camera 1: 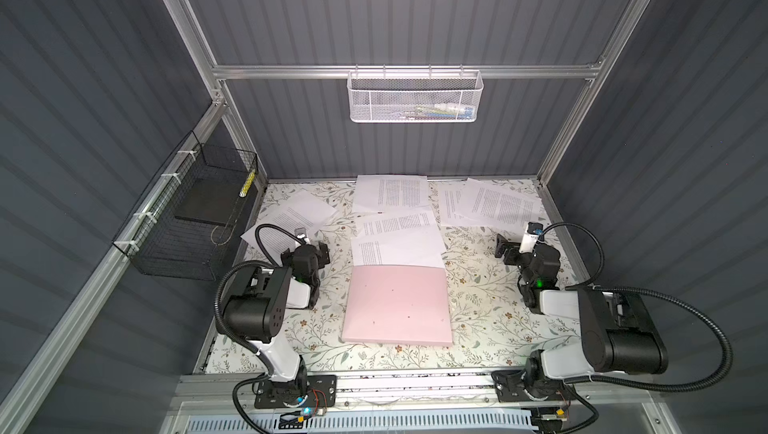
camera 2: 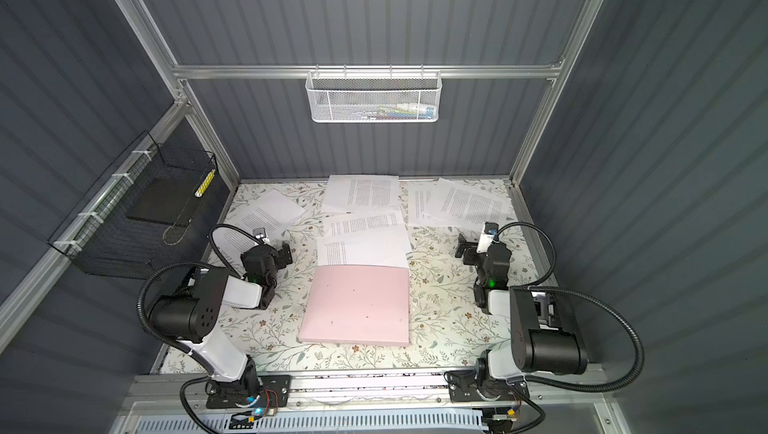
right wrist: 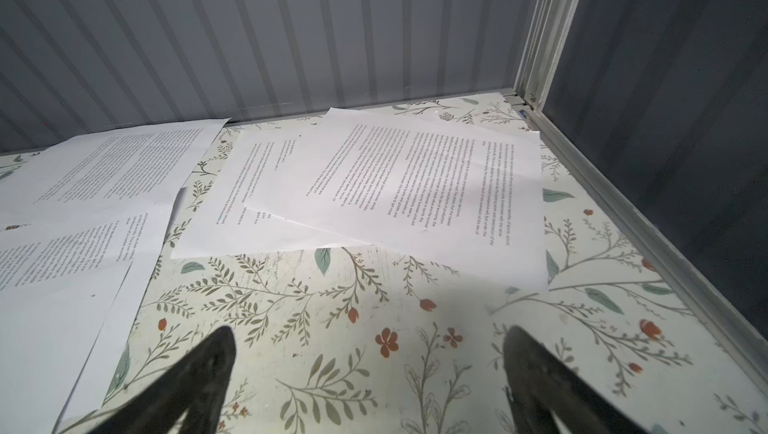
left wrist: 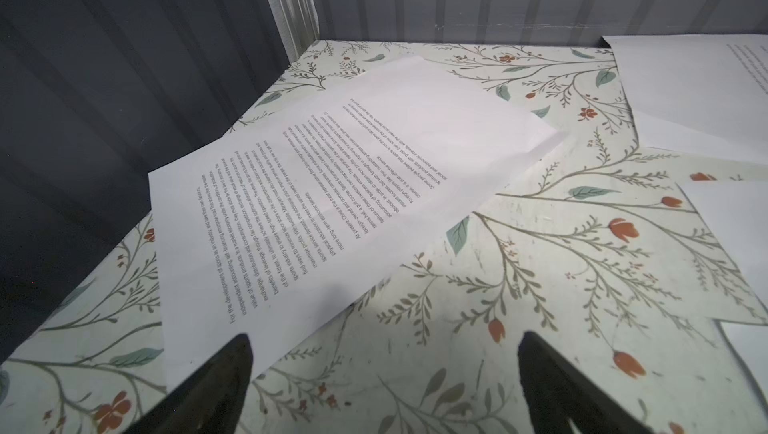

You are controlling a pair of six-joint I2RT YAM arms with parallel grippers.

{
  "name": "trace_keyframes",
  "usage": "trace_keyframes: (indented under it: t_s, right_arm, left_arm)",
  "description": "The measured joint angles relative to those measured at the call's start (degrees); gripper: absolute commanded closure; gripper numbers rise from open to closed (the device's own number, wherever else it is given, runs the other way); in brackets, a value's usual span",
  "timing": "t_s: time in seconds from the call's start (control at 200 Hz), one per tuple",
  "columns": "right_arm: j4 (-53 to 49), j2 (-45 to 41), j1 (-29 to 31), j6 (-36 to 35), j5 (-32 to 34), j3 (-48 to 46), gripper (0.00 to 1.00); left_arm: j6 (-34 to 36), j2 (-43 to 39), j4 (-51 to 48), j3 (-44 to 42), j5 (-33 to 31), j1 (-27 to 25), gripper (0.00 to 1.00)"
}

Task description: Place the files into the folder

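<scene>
The pale pink folder (camera 1: 397,307) (camera 2: 357,307) lies closed and flat at the middle front of the floral table. Several white printed files are spread behind it. One (camera 1: 395,251) meets the folder's far edge, and I cannot tell whether it runs under it. Another (camera 1: 399,224) lies behind that one, and one (camera 1: 390,193) sits by the back wall. One sheet (camera 1: 291,216) (left wrist: 332,187) is at the left, and two overlapping sheets (camera 1: 498,203) (right wrist: 415,187) are at the right. My left gripper (camera 1: 305,247) (left wrist: 384,344) stands open and empty over the left sheet's near corner. My right gripper (camera 1: 517,247) (right wrist: 368,340) is open and empty, short of the right sheets.
A black wire basket (camera 1: 187,220) holding a flat black slab hangs on the left wall. A white mesh basket (camera 1: 415,97) hangs on the back rail. Aluminium frame posts and grey walls close in the table (camera 1: 478,320) on three sides.
</scene>
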Motion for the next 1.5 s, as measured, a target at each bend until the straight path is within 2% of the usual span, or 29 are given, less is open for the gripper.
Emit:
trace_keyframes:
  t_s: [1.211,1.276,1.331,1.396,1.496]
  right_arm:
    - [-0.04,-0.68,-0.04,0.26,0.74,-0.31,0.01]
    - [-2.43,-4.92,0.96,0.81,5.09,-1.53,0.01]
    - [-5.70,-10.51,2.32,1.44,8.96,-2.08,0.01]
    - [-11.13,-18.43,3.67,4.02,12.74,-1.31,0.01]
    - [-16.81,-26.75,3.96,12.07,17.33,1.05,0.01]
  left_arm:
    - [0.04,-1.01,-0.83,-0.02,-0.28,0.07,0.00]
    - [0.17,-4.46,-5.07,0.31,-4.22,-1.57,0.00]
    - [-0.11,-9.27,-13.25,2.49,-7.19,-3.65,0.00]
    - [-5.27,-14.75,-27.39,9.38,-8.94,-5.38,0.00]
    - [-16.85,-20.04,-46.05,21.70,-6.25,-6.36,0.00]
